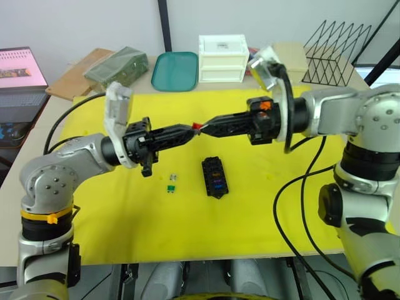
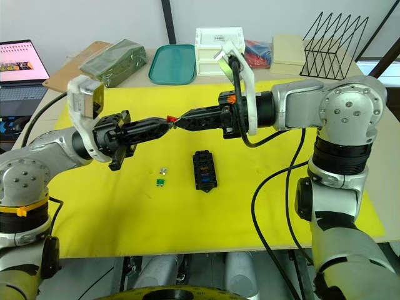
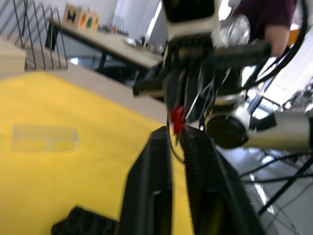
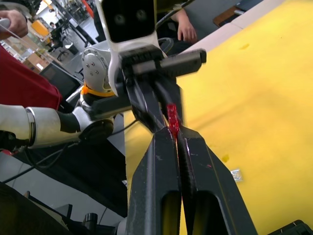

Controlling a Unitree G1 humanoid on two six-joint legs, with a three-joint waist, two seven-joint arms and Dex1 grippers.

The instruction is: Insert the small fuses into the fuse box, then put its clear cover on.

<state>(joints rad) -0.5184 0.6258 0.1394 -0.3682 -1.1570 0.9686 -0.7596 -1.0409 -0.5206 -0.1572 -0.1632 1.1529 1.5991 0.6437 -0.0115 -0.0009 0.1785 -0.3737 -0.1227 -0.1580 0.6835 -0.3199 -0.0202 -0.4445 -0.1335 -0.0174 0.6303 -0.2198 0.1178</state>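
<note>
The two arms are meeting in the air above the yellow mat (image 1: 125, 231) that is covering the worktop (image 1: 305, 242). The left gripper (image 1: 192, 130) and the right gripper (image 1: 204, 128) are pointing at each other, tip to tip, and a small red fuse (image 1: 197, 125) is sitting between the tips. In the right wrist view the right fingers (image 4: 161, 166) are lying pressed together with the red fuse pinched at their end. In the left wrist view the left fingers (image 3: 200, 161) are also lying close together and the same fuse is standing at their tips, so both grippers are touching it, but I cannot tell which one is really carrying it.

Below the grippers, the fuse box (image 1: 214, 177) is lying flat on the mat; blue colour is showing in some of its slots. Just to the robot's left of the box, a green fuse (image 1: 170, 187) and a grey fuse (image 1: 174, 178) are lying loose on the mat, near each other. The clear cover (image 3: 45, 137) is lying flat on the mat, apart from the box.

At the far edge of the worktop, a teal tray (image 1: 175, 70), a white drawer box (image 1: 222, 58) and a black wire rack (image 1: 335, 45) are standing in a row. A laptop (image 1: 20, 78) is standing open at the robot's far left.
</note>
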